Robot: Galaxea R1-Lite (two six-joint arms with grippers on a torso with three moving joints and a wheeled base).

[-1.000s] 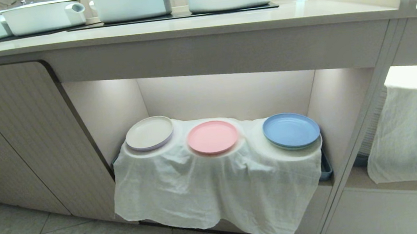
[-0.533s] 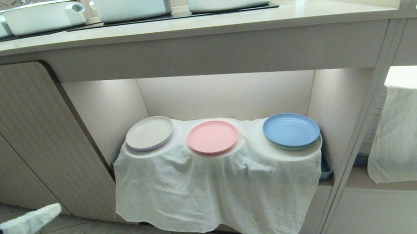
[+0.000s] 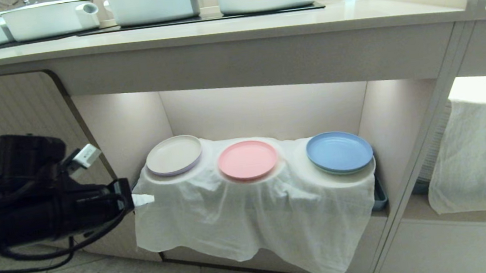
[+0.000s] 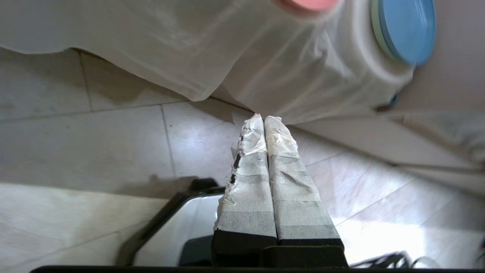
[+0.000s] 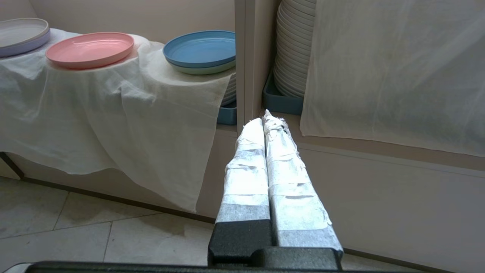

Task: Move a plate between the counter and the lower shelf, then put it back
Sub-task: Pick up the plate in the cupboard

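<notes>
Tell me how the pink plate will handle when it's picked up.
The pink plate looks like thin matte plastic: probably stiff and light. Its low rim gives little to grip. It rests on a cloth-draped mound, so a push might slide it or drag the cloth.

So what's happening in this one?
Nothing is held. The left gripper, shut, is at the left edge of the white cloth on the lower shelf. The pink plate sits untouched on the middle mound, between a cream plate and a blue plate. The right gripper is shut, apart from the plates.
</notes>
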